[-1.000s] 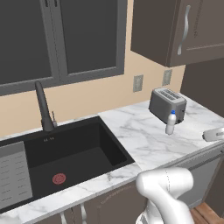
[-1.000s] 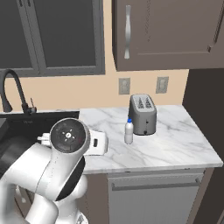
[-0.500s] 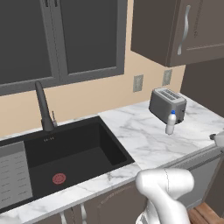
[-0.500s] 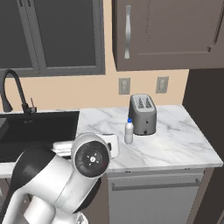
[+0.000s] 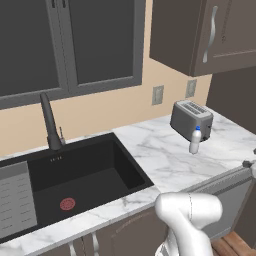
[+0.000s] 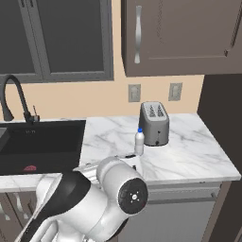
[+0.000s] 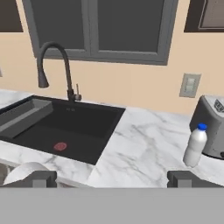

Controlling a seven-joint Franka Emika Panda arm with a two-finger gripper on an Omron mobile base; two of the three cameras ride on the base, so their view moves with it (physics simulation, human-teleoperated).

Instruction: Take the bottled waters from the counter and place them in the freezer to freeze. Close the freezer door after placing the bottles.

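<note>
Your gripper [image 7: 112, 178], tips apart, sits low and left of the small white plastic bottle with blue cap [image 7: 194, 145], which stands on the white marble surface [image 7: 144, 148] just beside the grey toaster [image 7: 210, 131]. Open marble lies between bottle and black sink [image 7: 65, 129].

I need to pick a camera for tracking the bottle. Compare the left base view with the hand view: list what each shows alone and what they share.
Left base view alone: the brown wall cabinet with its silver handle, and the grey ribbed rack at the sink's left end.

Hand view alone: a close view of the two dark fingertips, set wide apart at the bottom.

Both: the white bottle with blue cap standing upright by the toaster, the marble counter, the black sink, the faucet and the window.
</note>
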